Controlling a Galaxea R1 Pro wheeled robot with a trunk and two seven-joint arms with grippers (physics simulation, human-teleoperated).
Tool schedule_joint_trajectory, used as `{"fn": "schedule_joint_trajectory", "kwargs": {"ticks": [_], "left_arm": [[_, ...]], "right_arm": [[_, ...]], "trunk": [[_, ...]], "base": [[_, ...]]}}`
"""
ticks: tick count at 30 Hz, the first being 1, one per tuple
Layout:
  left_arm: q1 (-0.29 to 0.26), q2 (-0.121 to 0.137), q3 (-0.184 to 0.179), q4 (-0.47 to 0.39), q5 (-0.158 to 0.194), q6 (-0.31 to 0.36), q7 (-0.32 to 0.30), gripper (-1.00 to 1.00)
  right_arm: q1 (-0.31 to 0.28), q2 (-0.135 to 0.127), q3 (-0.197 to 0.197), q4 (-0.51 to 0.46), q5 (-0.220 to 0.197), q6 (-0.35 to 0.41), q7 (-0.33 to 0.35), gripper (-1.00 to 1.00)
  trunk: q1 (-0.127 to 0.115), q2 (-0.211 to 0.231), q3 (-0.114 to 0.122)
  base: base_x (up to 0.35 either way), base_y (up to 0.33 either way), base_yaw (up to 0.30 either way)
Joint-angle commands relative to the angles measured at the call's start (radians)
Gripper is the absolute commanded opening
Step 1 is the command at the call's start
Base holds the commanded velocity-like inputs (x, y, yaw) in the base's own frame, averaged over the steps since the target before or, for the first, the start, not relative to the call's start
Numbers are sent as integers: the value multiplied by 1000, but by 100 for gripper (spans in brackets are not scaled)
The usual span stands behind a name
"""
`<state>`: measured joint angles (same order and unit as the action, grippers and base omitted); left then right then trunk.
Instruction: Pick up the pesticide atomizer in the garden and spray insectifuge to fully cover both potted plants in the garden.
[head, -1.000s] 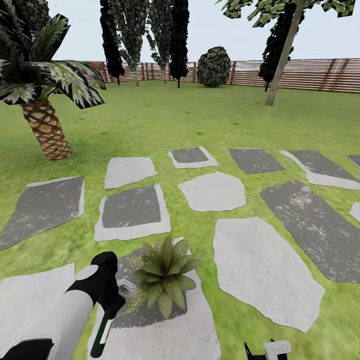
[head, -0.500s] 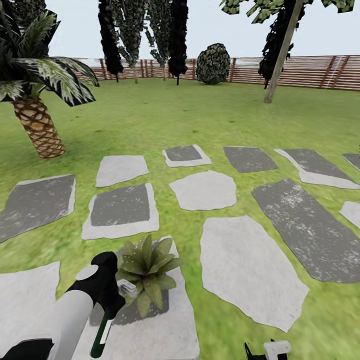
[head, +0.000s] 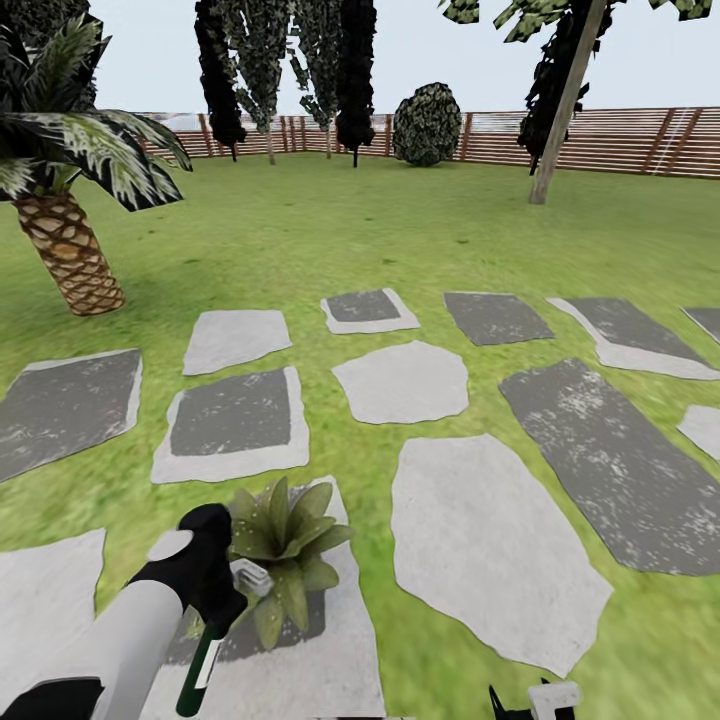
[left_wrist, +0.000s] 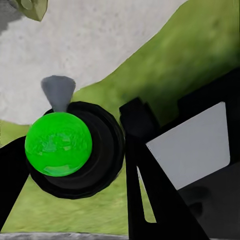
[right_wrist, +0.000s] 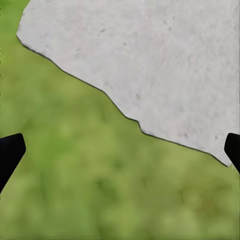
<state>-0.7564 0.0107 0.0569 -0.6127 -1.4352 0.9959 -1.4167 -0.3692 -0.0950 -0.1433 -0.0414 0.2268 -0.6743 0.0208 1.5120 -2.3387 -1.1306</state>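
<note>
View shifted right; left pincer (head: 215, 610) holds atomizer (head: 200, 668) beside potted plant (head: 283, 552)

We see the plant (head: 283, 553) on a slab (head: 340, 650) just right of our left end effector (head: 232, 590), which holds the atomizer (head: 200, 665). The palm (head: 62, 200) stands far left, the fence (head: 620, 140) behind the lawn (head: 400, 230).

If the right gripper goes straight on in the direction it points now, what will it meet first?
Probably the ground. The right gripper is open and points down at the lawn, next to the edge of a grey slab. Nothing stands between, though depth is hard to judge.
</note>
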Motion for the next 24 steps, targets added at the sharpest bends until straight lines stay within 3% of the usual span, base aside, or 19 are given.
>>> {"fn": "schedule_joint_trajectory", "kwargs": {"ticks": [1,14,17,24], "left_arm": [[0,0,4,-1,-10,10,-10,-100],[25,11,2,16,-12,7,-7,-100],[52,7,-2,12,-11,6,-5,-100],[55,-1,4,1,-10,7,-5,-100]], "right_arm": [[-1,0,-9,0,8,-3,2,100],[-1,0,-9,1,8,-3,2,100],[-1,0,-9,1,8,-4,2,100],[-1,0,-9,1,8,-3,2,100]], "trunk": [[0,0,-1],[0,0,-1],[0,0,-1],[0,0,-1]], "base": [[0,0,143],[0,0,260],[0,0,66],[0,-119,4]]}}
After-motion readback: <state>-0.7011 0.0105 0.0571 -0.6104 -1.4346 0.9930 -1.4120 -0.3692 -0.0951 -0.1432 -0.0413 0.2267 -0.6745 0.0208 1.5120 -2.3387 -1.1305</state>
